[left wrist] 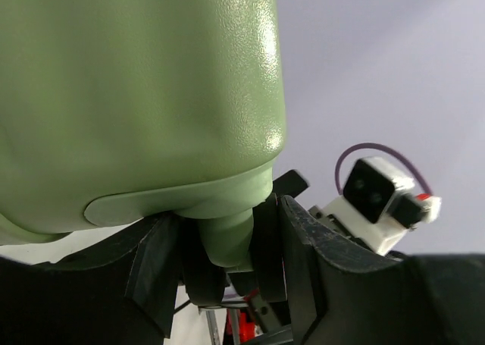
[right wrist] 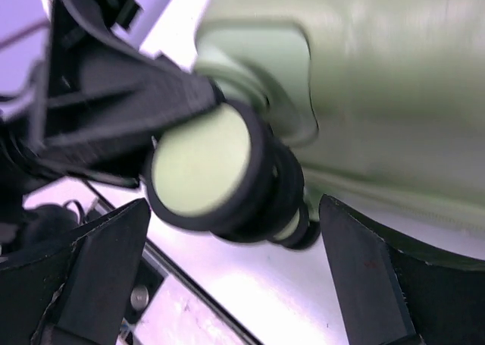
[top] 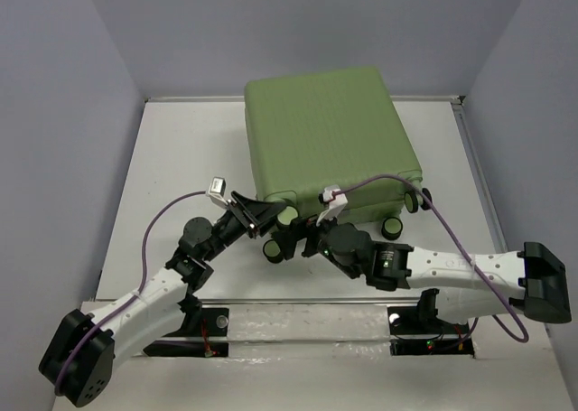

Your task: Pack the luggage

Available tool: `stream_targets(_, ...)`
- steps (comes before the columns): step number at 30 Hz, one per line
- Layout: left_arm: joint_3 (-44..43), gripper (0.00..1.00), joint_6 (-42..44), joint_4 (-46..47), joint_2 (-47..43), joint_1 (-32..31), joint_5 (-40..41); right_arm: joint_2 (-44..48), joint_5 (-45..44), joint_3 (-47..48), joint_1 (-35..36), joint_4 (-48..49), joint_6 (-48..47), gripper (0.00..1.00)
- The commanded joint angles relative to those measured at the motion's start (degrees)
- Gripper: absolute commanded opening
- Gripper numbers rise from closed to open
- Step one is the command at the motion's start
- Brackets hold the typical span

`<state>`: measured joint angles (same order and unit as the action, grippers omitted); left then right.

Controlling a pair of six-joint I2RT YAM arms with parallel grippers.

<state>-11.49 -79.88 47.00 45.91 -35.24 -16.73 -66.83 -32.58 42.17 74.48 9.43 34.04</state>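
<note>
Surroundings: pale grey-lilac walls are seen on three sides, and a white table (top: 181,158) is set between them.
Luggage: the luggage (top: 330,131), a light-green hard shell, is laid flat and closed on the far middle of the table, a little to the right of centre. Its ribbed face is turned up and its wheeled end is turned toward the arm bases.
Wheels: black casters with green hubs are seen along the near edge. The near-left wheel (right wrist: 201,167) is placed between the two arms, and the right-hand wheels (top: 393,228) are left untouched at the other corner.
Left gripper: the left gripper (left wrist: 227,265) is clamped on the near-left wheel. In the left wrist view its black fingers (left wrist: 151,273) are pressed against either side of the caster, just under the green stem at the shell's corner.
Right gripper: the right gripper (right wrist: 227,284) is spread wide and nothing is held in it. In the right wrist view the near-left wheel is framed above the gap between its fingers, and no contact with them is shown.
Arms: both arms are stretched from the near edge and are brought together at the same corner of the luggage.
Cables: a purple cable (top: 163,221) is looped from the white camera on each wrist.
</note>
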Motion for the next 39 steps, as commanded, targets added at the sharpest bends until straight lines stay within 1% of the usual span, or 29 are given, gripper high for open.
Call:
stream_targets(1, 0.4, 0.19, 1.3, 10.1, -0.5, -0.4, -4.3, -0.9, 1.3, 6.2, -2.4, -0.5, -6.2, 0.99)
stream_targets(2, 0.5, 0.19, 1.4, 10.1, -0.5, -0.4, -4.3, -0.9, 1.6, 6.2, -2.4, -0.4, -6.7, 0.99)
stream_targets(7, 0.2, 0.19, 1.7, 10.1, 0.1, -0.4, -5.2, -5.5, 2.0, 12.0, -3.1, -0.4, -9.7, 0.99)
stream_targets(10, 0.6, 0.19, 1.7, 10.1, 0.0, -0.4, -5.7, -8.9, -1.3, 14.9, -3.1, -0.4, -11.4, 0.94)
stream_targets(11, 0.8, 0.19, 1.7, 10.0, -0.2, -0.4, -5.7, -10.2, -2.1, 15.3, -3.1, -0.4, -11.5, 0.85)
stream_targets(12, 0.9, 0.19, 1.7, 10.0, -0.3, -0.4, -5.9, -10.9, -2.8, 15.7, -3.6, -0.4, -11.5, 0.81)
stream_targets(14, 1.2, 0.19, 2.0, 9.6, -0.6, -0.4, -6.4, -11.8, -5.4, 16.7, -3.6, -0.5, -11.2, 0.75)
stream_targets(16, 1.1, 0.19, 2.6, 8.2, -1.0, -0.4, -6.7, -12.4, -7.2, 16.9, -3.6, -0.3, -10.7, 0.51)
stream_targets(17, 1.2, 0.19, 3.3, 7.7, -1.3, -0.4, -7.0, -12.3, -8.5, 16.5, -3.6, 0.2, -10.0, 0.42)
stream_targets(18, 1.1, 0.2, 3.8, 7.0, -1.4, -0.4, -7.3, -12.1, -9.0, 16.2, -3.6, 0.7, -10.0, 0.37)
stream_targets(19, 0.7, 0.21, 4.7, 4.3, -1.8, -0.3, -7.3, -11.8, -9.5, 15.8, -3.6, 1.0, -9.9, 0.24)
stream_targets(20, 0.2, 0.22, 7.2, 2.1, -3.2, -0.2, -6.7, -11.2, -10.0, 15.1, -3.6, 1.6, -9.6, 0.17)
stream_targets(21, -0.8, 0.28, 8.8, -3.3, -4.2, -0.1, -6.3, -11.0, -10.0, 14.7, -3.6, 2.0, -9.6, 0.09)
stream_targets(22, -1.7, 0.33, 13.0, -6.6, -5.6, 0.1, -4.6, -10.3, -10.0, 14.4, -3.6, 2.3, -9.8, 0.07)
stream_targets(23, -7.9, 0.42, 22.1, -28.2, -12.7, 0.5, 2.9, -9.4, -9.5, 13.7, -3.6, 2.3, -10.4, 0.07)
stream_targets(24, -7.9, 0.42, 25.2, -34.2, -14.7, 0.5, 6.6, -8.9, -9.5, 13.6, -3.6, 2.3, -10.6, 0.07)
stream_targets(25, -10.8, 0.43, 27.5, -39.0, -17.0, 0.5, 10.5, -8.5, -9.2, 13.5, -3.6, 2.3, -10.7, 0.07)
stream_targets(26, -11.6, 0.43, 29.1, -43.4, -19.2, 0.5, 17.4, -8.2, -8.7, 13.3, -3.6, 2.3, -11.3, 0.07)
stream_targets(27, -11.8, 0.43, 30.9, -49.4, -23.7, 0.5, 20.2, -7.7, -8.7, 13.2, -3.6, 2.3, -11.5, 0.07)
stream_targets(28, -11.5, 0.43, 31.4, -51.4, -25.8, 0.5, 23.0, -7.5, -8.5, 13.1, -3.6, 2.2, -11.9, 0.07)
stream_targets(30, -9.9, 0.42, 31.7, -53.9, -29.8, 0.4, 23.5, -7.2, -8.4, 13.2, -3.6, 1.9, -12.2, 0.07)
stream_targets(31, -7.4, 0.4, 31.4, -54.6, -30.7, 0.4, 22.0, -6.6, -8.2, 12.9, -3.6, 1.6, -12.2, 0.07)
stream_targets(32, -5.8, 0.39, 31.2, -54.0, -30.7, 0.4, 22.0, -6.2, -7.9, 12.7, -3.6, 1.4, -12.2, 0.07)
stream_targets(33, -4.3, 0.38, 30.8, -53.3, -30.7, 0.4, 19.7, -5.9, -7.5, 12.5, -4.2, 1.3, -12.2, 0.07)
stream_targets(34, -1.8, 0.35, 29.8, -52.2, -30.4, 0.4, 18.8, -5.0, -6.8, 12.2, -4.8, 1.0, -12.1, 0.07)
stream_targets(37, 1.1, 0.32, 29.5, -50.7, -31.0, 0.4, 18.7, -3.8, -5.2, 11.3, -6.1, -0.9, -11.3, 0.07)
stream_targets(39, 1.6, 0.31, 30.5, -49.8, -31.7, 0.4, 19.2, -3.1, -3.6, 10.7, -6.8, -1.3, -10.9, 0.07)
